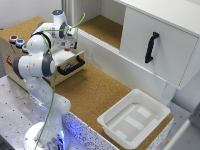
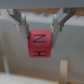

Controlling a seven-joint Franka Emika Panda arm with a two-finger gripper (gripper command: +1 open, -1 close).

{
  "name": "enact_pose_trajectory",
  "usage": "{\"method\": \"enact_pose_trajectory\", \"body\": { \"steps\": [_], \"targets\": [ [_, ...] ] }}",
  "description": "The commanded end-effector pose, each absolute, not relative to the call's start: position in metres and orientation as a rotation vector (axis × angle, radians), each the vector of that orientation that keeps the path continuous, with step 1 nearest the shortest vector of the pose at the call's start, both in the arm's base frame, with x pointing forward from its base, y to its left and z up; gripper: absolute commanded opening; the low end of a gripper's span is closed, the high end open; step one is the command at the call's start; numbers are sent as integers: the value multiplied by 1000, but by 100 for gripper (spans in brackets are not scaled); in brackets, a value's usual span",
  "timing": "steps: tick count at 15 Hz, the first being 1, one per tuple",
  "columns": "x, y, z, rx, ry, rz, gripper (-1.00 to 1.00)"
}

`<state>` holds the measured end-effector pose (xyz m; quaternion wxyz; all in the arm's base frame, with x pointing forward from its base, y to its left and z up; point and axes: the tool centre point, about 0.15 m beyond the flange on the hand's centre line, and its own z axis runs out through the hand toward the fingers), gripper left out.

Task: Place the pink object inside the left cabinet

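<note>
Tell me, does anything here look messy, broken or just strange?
Nothing looks spilled or broken. The wooden drawer stands pulled open under the arm. The tool grips a pink block, seen best in the wrist view. The white tray sits flat.

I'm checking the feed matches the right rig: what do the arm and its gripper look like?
The arm is white with rounded links, grey joint sections and a round white base. A thin green cable runs down along it, and a blue-lit ring tops the wrist. In the wrist view the gripper has pale grey fingers with dark edges.
</note>
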<state>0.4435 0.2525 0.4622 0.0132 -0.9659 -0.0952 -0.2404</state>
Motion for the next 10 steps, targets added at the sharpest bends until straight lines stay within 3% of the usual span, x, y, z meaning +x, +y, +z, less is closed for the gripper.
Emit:
{"method": "enact_pose_trajectory", "body": {
  "steps": [1, 5, 10],
  "targets": [
    [524, 254, 509, -3075, 114, -963, -100],
    [580, 256, 542, -3064, 146, -1012, -100],
    [652, 239, 526, -3176, 179, -855, -100]
  ]
}}
